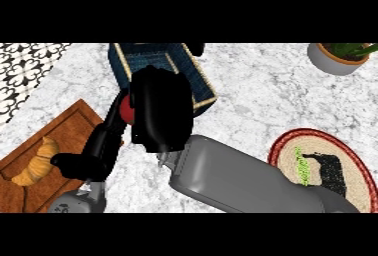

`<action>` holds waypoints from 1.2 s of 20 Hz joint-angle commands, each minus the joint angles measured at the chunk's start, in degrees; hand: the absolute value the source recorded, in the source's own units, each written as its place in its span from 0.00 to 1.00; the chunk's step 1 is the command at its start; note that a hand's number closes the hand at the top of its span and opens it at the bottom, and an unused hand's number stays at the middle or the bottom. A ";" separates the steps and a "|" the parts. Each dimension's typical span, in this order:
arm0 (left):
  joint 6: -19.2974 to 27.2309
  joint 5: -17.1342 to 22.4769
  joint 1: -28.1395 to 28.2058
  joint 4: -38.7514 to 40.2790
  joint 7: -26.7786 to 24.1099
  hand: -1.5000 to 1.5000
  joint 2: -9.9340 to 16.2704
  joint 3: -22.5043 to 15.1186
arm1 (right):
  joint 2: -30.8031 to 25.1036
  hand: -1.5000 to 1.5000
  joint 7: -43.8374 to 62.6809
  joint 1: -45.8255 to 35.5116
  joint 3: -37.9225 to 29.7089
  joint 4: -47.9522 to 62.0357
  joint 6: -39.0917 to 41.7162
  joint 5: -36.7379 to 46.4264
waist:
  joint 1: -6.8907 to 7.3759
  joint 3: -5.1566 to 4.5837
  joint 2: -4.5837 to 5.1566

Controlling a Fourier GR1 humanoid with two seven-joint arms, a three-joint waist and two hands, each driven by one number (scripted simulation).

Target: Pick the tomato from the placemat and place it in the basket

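Observation:
The red tomato (pixel 126 110) peeks out at the left side of my right hand (pixel 161 112), whose fingers are curled round it and hide most of it. This hand hangs over the near edge of the dark blue basket (pixel 193 75) with its tan rim, at the counter's back middle. My grey right forearm (pixel 236 180) runs in from the lower right. The round woven placemat (pixel 354 175) with a red border lies at the right, with a green and black patch on it. My left hand (pixel 94 152) rests at the lower left, fingers up and straight.
A wooden board (pixel 70 127) at the left carries a croissant (pixel 38 162). A potted plant (pixel 341 56) stands at the back right. A patterned tile strip (pixel 26 70) runs along the back left. Bare marble counter (pixel 273 105) lies between basket and placemat.

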 commanded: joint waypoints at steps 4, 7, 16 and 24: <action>1.20 -0.07 -1.20 0.66 1.17 0.50 0.00 1.51 | 0.53 1.00 15.57 -9.07 -1.08 3.02 -4.22 -2.57 | -2.97 -0.18 -0.53; 1.48 -0.49 0.58 0.01 -0.06 0.50 0.08 1.37 | 0.52 1.00 18.44 -10.81 0.69 5.31 -4.00 -2.70 | -3.39 -0.24 -0.80; 1.58 0.24 3.13 -0.42 -1.10 0.50 0.84 3.28 | 0.52 1.00 22.17 -18.42 1.02 14.25 -2.49 -4.66 | -6.02 -0.11 -0.42; 2.77 0.01 2.78 -1.12 0.17 0.50 0.82 4.45 | 0.51 1.00 22.18 -20.50 0.62 16.41 -4.79 -6.79 | -8.37 0.05 -0.54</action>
